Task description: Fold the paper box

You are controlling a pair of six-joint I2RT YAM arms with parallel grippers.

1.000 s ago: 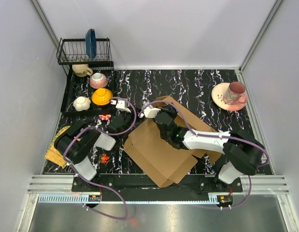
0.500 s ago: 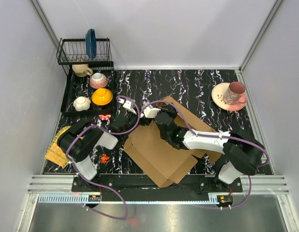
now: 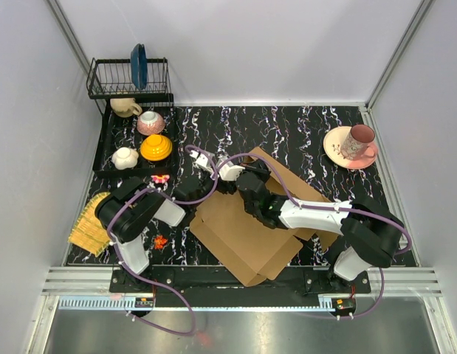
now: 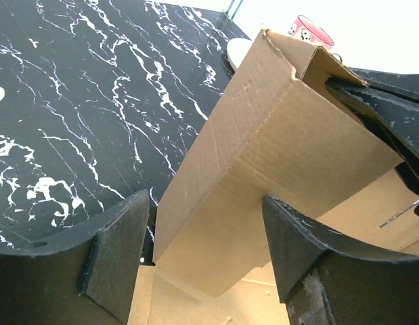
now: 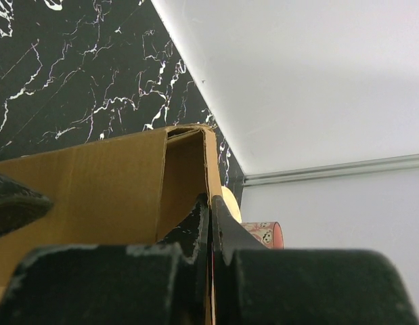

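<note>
My right gripper (image 5: 209, 206) pinches the brown cardboard paper box (image 3: 239, 232).
My left gripper (image 4: 208, 247) gapes around its wall; overhead alone shows the black wire rack (image 3: 114, 93) holding a blue plate (image 3: 139, 65).

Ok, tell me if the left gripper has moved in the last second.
Yes. The left gripper moved right, away from the orange bowl, toward the box.
</note>
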